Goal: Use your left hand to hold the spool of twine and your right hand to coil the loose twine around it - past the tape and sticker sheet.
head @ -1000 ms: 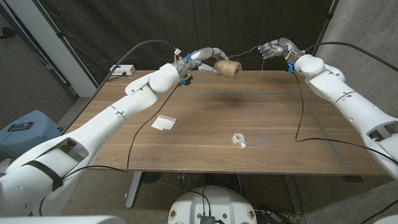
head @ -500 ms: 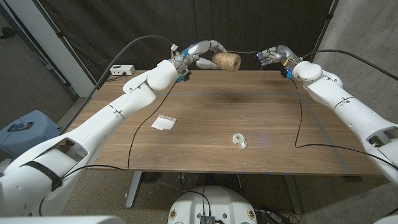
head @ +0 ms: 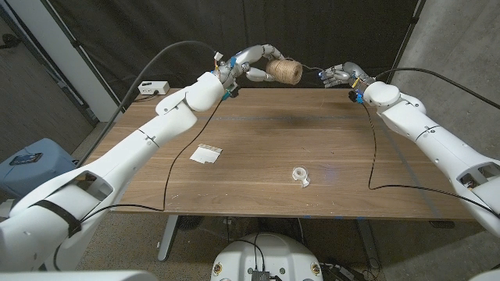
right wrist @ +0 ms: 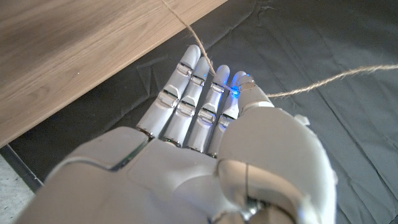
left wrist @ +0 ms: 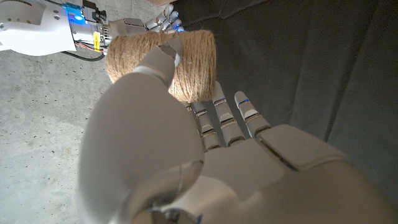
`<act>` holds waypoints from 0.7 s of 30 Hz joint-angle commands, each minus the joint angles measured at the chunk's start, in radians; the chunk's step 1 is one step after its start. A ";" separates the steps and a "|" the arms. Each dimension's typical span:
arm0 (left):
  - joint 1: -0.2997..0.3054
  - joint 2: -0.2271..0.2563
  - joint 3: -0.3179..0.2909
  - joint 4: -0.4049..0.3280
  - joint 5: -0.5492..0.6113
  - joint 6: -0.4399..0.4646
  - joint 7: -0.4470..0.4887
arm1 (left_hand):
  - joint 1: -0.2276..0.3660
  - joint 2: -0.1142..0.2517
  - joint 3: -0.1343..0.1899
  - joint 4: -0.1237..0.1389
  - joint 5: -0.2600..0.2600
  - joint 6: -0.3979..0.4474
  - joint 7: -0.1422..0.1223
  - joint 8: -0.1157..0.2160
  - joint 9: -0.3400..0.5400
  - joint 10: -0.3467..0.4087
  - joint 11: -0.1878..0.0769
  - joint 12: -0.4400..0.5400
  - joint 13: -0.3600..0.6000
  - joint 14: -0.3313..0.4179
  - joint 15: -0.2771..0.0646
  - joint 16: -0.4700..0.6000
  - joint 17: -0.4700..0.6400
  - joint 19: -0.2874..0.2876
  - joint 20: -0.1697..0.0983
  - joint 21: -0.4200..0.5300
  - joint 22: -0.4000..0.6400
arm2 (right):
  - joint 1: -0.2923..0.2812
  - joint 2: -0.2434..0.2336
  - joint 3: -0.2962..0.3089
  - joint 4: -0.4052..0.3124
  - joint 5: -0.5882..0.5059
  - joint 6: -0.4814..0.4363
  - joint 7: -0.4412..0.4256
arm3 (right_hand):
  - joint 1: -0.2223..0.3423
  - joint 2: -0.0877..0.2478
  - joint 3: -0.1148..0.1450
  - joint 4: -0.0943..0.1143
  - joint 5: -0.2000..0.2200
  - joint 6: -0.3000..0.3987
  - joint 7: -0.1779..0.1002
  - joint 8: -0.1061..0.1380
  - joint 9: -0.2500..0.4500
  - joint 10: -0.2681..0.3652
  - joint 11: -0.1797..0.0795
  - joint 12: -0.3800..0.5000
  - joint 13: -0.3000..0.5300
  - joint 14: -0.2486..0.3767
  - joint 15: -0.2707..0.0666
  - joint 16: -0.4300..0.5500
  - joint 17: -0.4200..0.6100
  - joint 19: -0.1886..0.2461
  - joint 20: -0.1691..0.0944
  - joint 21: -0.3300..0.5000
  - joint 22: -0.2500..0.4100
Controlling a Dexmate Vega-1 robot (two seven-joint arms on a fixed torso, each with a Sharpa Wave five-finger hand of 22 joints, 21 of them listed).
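Twine [head: 311,69], thin and fibrous, is stretching between the hands above the far edge of the wooden counter [head: 266,156]. Left hand [head: 251,62] is gripping the cylindrical, rough-wound spool [head: 284,71] in the air; right hand [head: 339,74] is pinching the strand. A clear tape ring [head: 301,175] and white sticker sheet [head: 206,154] are lying nearer the front edge

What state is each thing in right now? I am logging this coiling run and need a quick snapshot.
spool of twine: wound, held up beyond the table's far edge.
loose twine: strung from the spool to the right hand.
left hand: grips the spool.
right hand: holds the loose twine.
tape: lying on the table, untouched.
sticker sheet: lying on the table, untouched.
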 commanded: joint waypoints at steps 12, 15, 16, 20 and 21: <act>-0.013 -0.024 0.013 0.023 0.035 -0.001 0.052 | 0.014 0.051 0.011 0.007 0.006 0.027 0.021 0.128 0.079 0.044 0.017 0.003 0.228 0.015 -0.010 0.005 0.004 0.000 -0.001 0.007 0.002 | -0.039 0.001 -0.005 -0.046 0.014 -0.021 -0.005 | 0.015 0.000 -0.003 -0.001 -0.001 0.010 -0.004 0.001 0.005 0.014 0.000 -0.003 0.005 0.011 -0.126 -0.004 0.002 -0.002 -0.072 0.012 0.005; -0.015 -0.027 0.014 0.025 0.040 0.001 0.060 | 0.013 0.051 0.010 0.008 0.006 0.026 0.021 0.128 0.079 0.045 0.017 0.003 0.228 0.014 -0.011 0.006 0.005 0.001 0.000 0.008 0.002 | -0.044 0.001 -0.006 -0.052 0.013 -0.022 -0.007 | 0.016 0.000 -0.003 -0.001 -0.001 0.011 -0.005 0.001 0.005 0.014 0.000 -0.003 0.005 0.011 -0.126 -0.004 0.002 -0.003 -0.072 0.012 0.005; -0.016 -0.028 0.015 0.027 0.044 0.002 0.063 | 0.013 0.050 0.010 0.007 0.006 0.028 0.021 0.128 0.079 0.045 0.016 0.003 0.228 0.014 -0.011 0.006 0.004 0.000 -0.002 0.008 0.002 | -0.046 0.001 -0.005 -0.056 0.014 -0.024 -0.010 | 0.016 0.000 -0.002 -0.002 -0.001 0.010 -0.005 0.001 0.005 0.014 0.000 -0.003 0.005 0.011 -0.126 -0.004 0.002 -0.002 -0.072 0.012 0.005; -0.021 -0.033 0.018 0.034 0.047 0.004 0.067 | 0.011 0.050 0.010 0.009 0.006 0.026 0.020 0.128 0.079 0.045 0.017 0.004 0.229 0.015 -0.012 0.006 0.004 0.000 -0.001 0.008 0.002 | -0.057 0.001 -0.005 -0.071 0.017 -0.027 -0.013 | 0.016 0.000 -0.003 -0.001 -0.001 0.012 -0.005 0.001 0.005 0.016 -0.001 -0.003 0.005 0.012 -0.125 -0.004 0.003 -0.002 -0.071 0.013 0.004; -0.023 -0.033 0.019 0.036 0.049 0.006 0.067 | 0.012 0.050 0.010 0.008 0.006 0.027 0.020 0.128 0.079 0.045 0.017 0.004 0.229 0.015 -0.011 0.006 0.004 0.000 -0.001 0.008 0.002 | -0.059 0.001 -0.005 -0.074 0.018 -0.028 -0.012 | 0.016 -0.001 -0.003 -0.001 -0.001 0.012 -0.005 0.001 0.005 0.016 -0.001 -0.003 0.005 0.013 -0.125 -0.004 0.003 -0.002 -0.072 0.013 0.004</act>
